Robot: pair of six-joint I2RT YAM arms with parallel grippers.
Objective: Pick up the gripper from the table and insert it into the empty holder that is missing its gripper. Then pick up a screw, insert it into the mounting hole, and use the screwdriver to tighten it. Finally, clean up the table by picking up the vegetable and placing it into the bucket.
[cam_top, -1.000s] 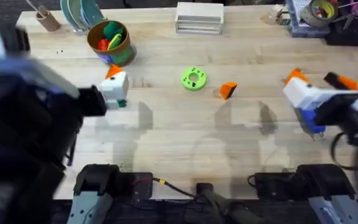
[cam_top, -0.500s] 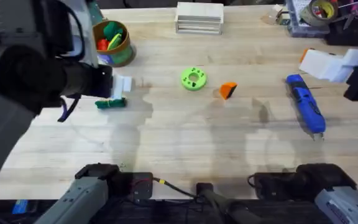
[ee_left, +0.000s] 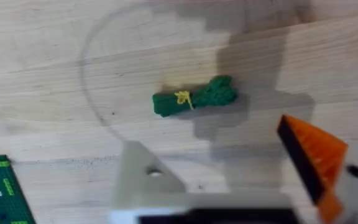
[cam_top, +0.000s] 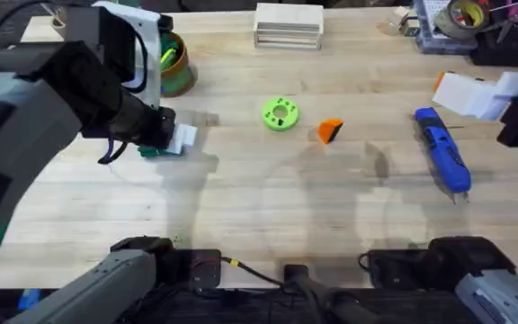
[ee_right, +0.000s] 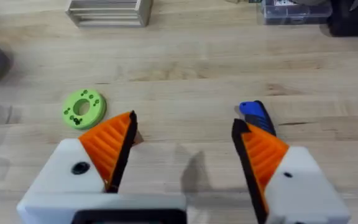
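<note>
**Vegetable under left gripper, long axis across the table**

The vegetable (ee_left: 194, 99) lies flat on the table (cam_top: 268, 207), long axis left-right, near the bucket (cam_top: 174, 67), which holds coloured toy pieces. The left gripper (ee_left: 229, 180) hangs above it, spread wide, holding nothing: one holder (ee_left: 142, 180) is bare. The right gripper (ee_right: 182, 149) is wide open and empty. The screwdriver (cam_top: 442, 162) lies bit toward the near edge. Since half a second ago, the left arm has shifted slightly rightward
</note>
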